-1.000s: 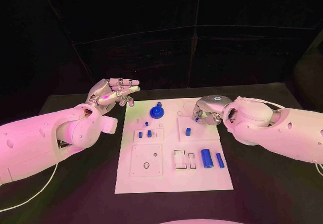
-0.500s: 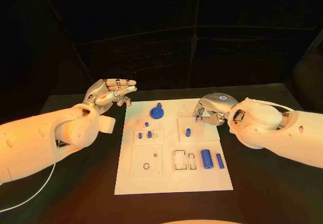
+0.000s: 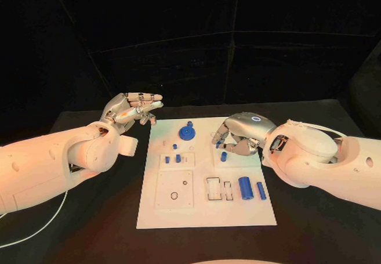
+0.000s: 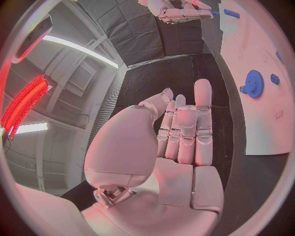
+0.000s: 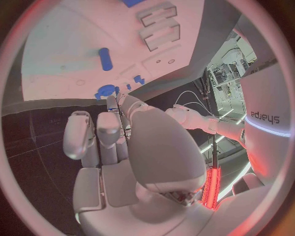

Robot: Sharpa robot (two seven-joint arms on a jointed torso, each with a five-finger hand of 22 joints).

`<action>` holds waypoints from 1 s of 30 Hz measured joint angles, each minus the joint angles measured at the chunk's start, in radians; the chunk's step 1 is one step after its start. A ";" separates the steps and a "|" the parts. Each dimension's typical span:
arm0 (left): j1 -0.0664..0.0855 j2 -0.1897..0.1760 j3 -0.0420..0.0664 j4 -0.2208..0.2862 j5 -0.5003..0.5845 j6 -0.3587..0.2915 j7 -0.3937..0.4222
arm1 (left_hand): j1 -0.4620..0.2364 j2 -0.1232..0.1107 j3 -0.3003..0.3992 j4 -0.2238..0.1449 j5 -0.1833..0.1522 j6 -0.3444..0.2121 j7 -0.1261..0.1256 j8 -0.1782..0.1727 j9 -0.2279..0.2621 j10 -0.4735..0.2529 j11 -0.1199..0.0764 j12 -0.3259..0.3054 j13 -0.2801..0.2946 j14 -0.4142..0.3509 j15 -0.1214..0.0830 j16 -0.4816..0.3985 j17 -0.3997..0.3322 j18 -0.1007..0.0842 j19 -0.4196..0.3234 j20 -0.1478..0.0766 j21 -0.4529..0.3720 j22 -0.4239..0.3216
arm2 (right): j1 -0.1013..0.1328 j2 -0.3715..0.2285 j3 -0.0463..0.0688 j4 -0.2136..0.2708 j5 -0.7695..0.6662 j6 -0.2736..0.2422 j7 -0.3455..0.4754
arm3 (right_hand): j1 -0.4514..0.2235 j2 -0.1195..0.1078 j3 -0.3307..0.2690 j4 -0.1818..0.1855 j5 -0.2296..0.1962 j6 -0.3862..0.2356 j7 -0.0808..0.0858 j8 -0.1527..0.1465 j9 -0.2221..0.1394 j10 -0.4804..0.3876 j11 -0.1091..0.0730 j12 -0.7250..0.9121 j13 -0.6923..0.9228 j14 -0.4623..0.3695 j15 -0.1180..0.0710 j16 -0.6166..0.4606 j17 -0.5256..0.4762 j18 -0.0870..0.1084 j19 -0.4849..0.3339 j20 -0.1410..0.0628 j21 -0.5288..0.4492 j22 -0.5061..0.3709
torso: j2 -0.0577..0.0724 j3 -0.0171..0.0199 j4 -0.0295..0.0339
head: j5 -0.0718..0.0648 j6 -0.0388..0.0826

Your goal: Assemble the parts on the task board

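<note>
Moved the right hand leftward onto the task board, fingers pinching a small blue part above and behind the short blue peg standing right of centre; kept the left hand raised, empty, off the far-left corner, likely carrying the held part to its place.
</note>
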 measured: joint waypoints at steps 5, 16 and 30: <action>0.000 0.004 0.000 0.000 0.000 0.000 0.000 | 0.000 0.000 0.000 0.000 0.000 0.000 0.000 0.000 0.000 0.000 0.000 0.000 0.000 0.000 0.000 0.000 0.000 0.000 0.000 0.000 0.000 0.000 | 0.000 0.057 0.001 0.000 0.012 0.000 0.004 | -0.005 -0.005 0.006 -0.006 0.000 0.000 0.000 -0.001 0.000 0.000 0.000 0.000 0.001 0.000 0.000 0.000 0.001 0.000 0.000 0.000 0.000 0.001 | 0.001 -0.0007 0.0009 | 0.021 -0.007; 0.000 0.016 0.000 0.002 0.001 0.000 -0.001 | 0.000 0.000 0.000 0.000 0.000 0.000 0.000 0.000 0.000 0.000 0.000 0.000 0.000 0.000 0.000 0.000 0.000 0.000 0.000 0.000 0.000 0.000 | -0.056 0.199 -0.030 -0.079 0.014 0.016 0.031 | -0.012 -0.009 0.015 -0.010 0.000 0.000 0.000 -0.003 0.000 0.000 0.000 -0.004 0.001 0.000 0.000 0.004 0.002 0.000 0.000 0.000 0.000 0.001 | 0.001 -0.0006 0.0008 | 0.073 -0.020; 0.000 0.024 0.000 0.004 0.005 -0.001 -0.001 | 0.000 0.000 0.000 0.000 0.000 0.000 0.000 0.000 0.000 0.000 0.000 0.000 0.000 0.000 0.000 0.000 0.000 0.000 0.000 0.000 0.000 -0.001 | -0.102 0.276 -0.037 -0.153 -0.004 0.053 0.054 | -0.022 -0.007 0.021 -0.010 0.000 -0.002 -0.001 -0.006 -0.002 0.000 0.000 -0.004 0.001 0.000 0.000 0.004 0.007 0.000 0.000 0.000 0.000 0.001 | 0.001 -0.0007 -0.0003 | 0.100 -0.037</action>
